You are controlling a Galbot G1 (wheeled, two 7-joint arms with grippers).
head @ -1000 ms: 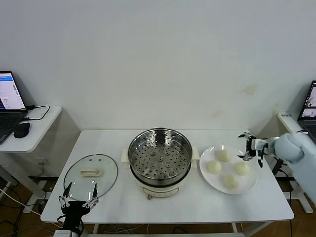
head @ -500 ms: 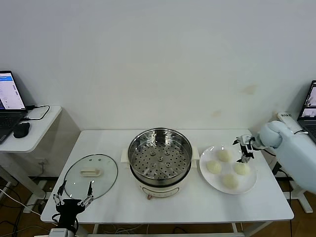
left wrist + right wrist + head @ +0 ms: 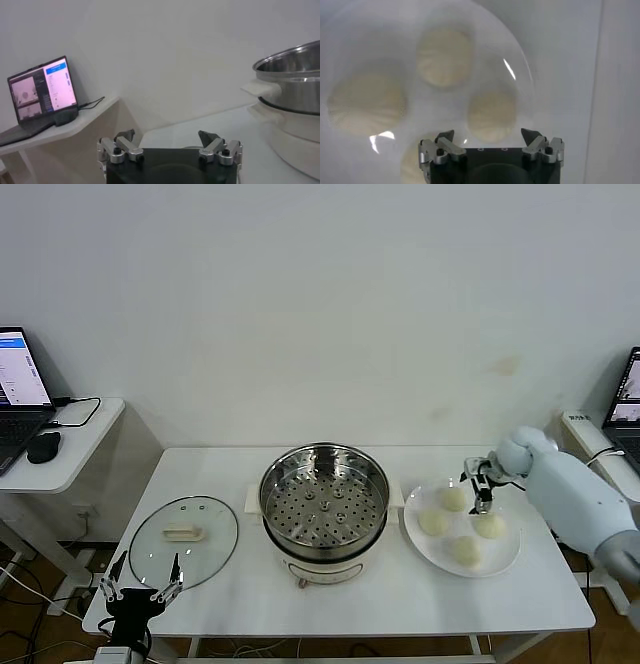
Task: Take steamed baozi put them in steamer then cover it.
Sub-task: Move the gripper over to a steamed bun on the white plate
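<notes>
Four steamed baozi (image 3: pixel 454 498): smooth, cream-white, round, on white plate (image 3: pixel 510 556), worktop (image 3: pixel 400 599) right of steamer (image 3: pixel 324 504). My right fingers (image 3: pixel 478 487) spread wide above them; left fingers (image 3: pixel 139 593) wide, parked beside glass lid (image 3: pixel 184 540).

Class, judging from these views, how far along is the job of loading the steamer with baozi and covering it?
Done: nothing; the steamer tray is empty and all four baozi sit on the plate. In hand: the right end effector, open, hovers over the plate. Left: move the four buns, then fit the glass lid, lying on the table near the left end effector.
</notes>
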